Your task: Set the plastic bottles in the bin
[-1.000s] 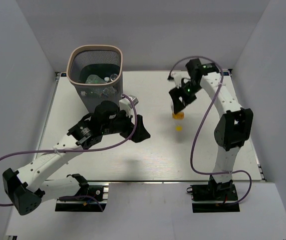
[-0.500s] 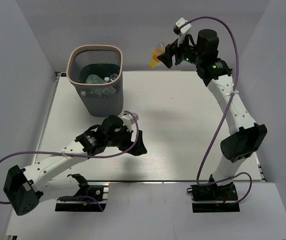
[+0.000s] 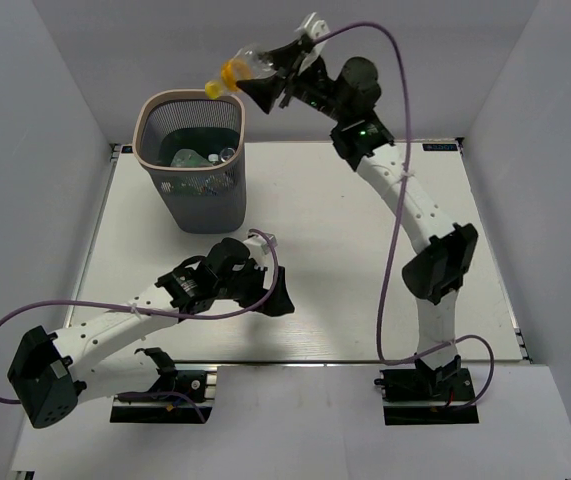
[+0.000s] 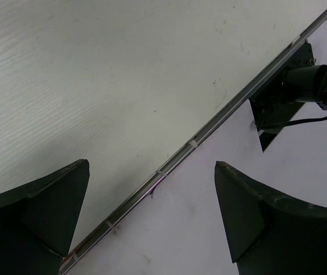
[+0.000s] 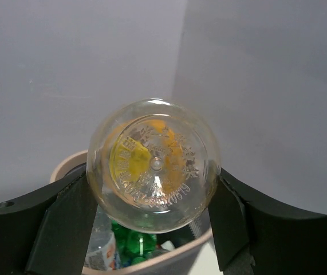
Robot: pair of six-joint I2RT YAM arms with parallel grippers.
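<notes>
**Bottle aloft by the bin's rim**

The clear, orange-labelled bottle (image 3: 237,72) is clamped across its body in my right gripper (image 3: 255,80), base toward my wrist camera. I hold it high, near the far right corner of the bin (image 3: 190,97). More bottles (image 3: 200,158), green and clear, lie inside the bin. My left gripper (image 3: 270,285) is spread wide with nothing in it, low over the table (image 3: 345,250) near its front edge.

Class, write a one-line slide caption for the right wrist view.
The right gripper holds a clear bottle, seen base-on, with the bin and other bottles below.
</notes>
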